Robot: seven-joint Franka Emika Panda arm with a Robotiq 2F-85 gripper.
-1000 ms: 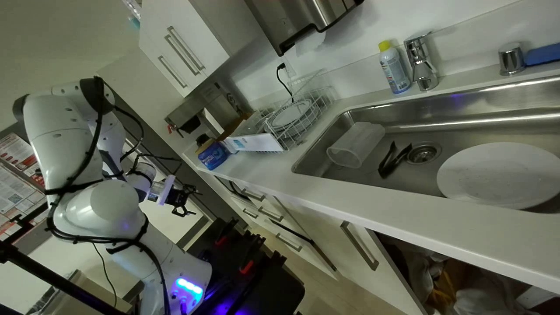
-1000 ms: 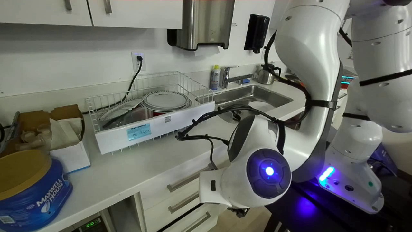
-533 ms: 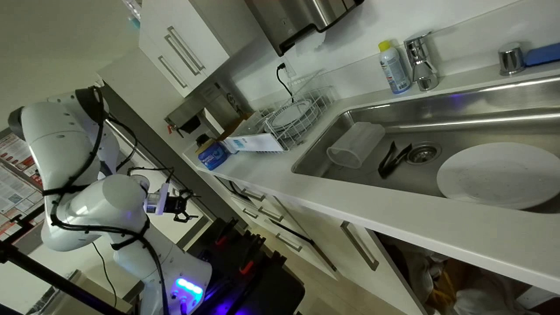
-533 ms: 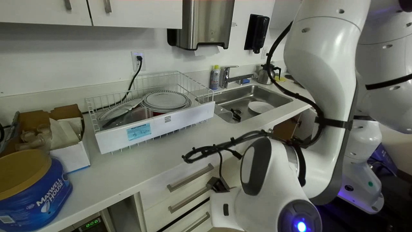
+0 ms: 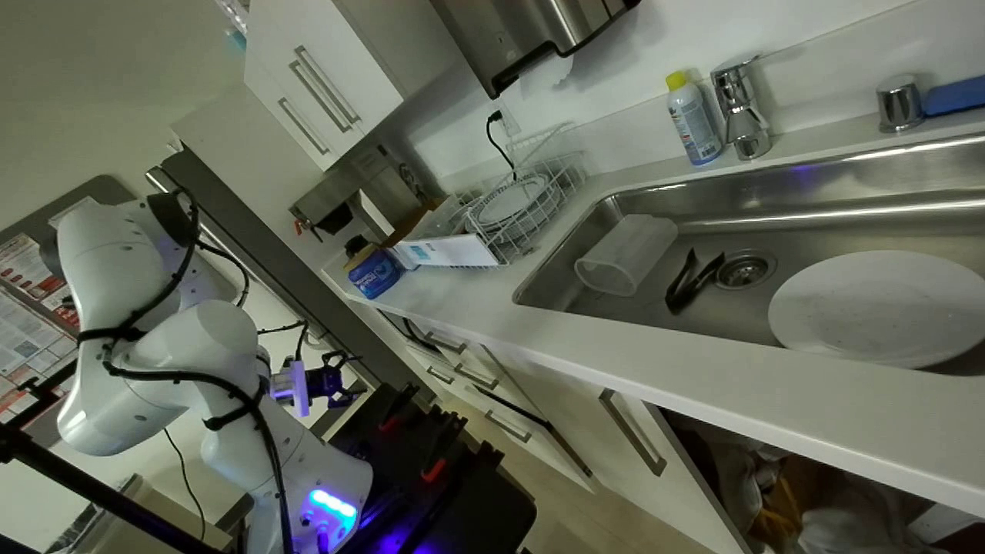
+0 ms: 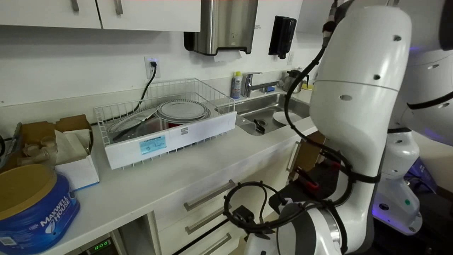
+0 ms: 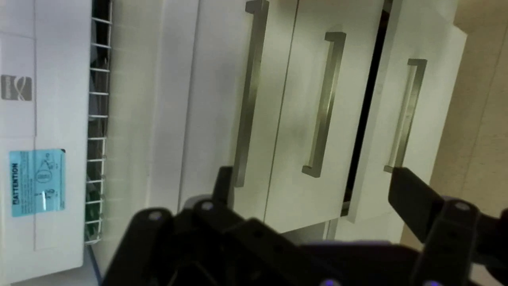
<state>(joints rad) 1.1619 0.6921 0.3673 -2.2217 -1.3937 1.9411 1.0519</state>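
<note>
My black gripper (image 7: 312, 186) stands open in the wrist view, its two fingers wide apart with nothing between them. Beyond it, apart from the fingers, is a stack of white drawers, seen turned sideways. They carry metal bar handles: the upper handle (image 7: 250, 95), the middle handle (image 7: 327, 107) and the lowest handle (image 7: 406, 115). A dark gap behind the front of the lowest drawer (image 7: 430, 107) shows it pulled out slightly. In an exterior view the gripper (image 5: 355, 375) hangs below counter height, close above the black robot stand. The arm partly hides it in an exterior view.
A white dish rack (image 6: 170, 134) holding plates (image 6: 182, 108) stands on the counter (image 6: 159, 191). Beside it are a cardboard box (image 6: 76, 171) and a blue coffee tub (image 6: 39, 216). The steel sink (image 5: 816, 208) contains a white plate (image 5: 877, 308), a clear container (image 5: 627, 254) and black tongs (image 5: 692, 281).
The gripper has lowered and shifted slightly right in an exterior view, still empty. The elbow has swung down, and the wrist has sunk toward the bottom edge in an exterior view.
</note>
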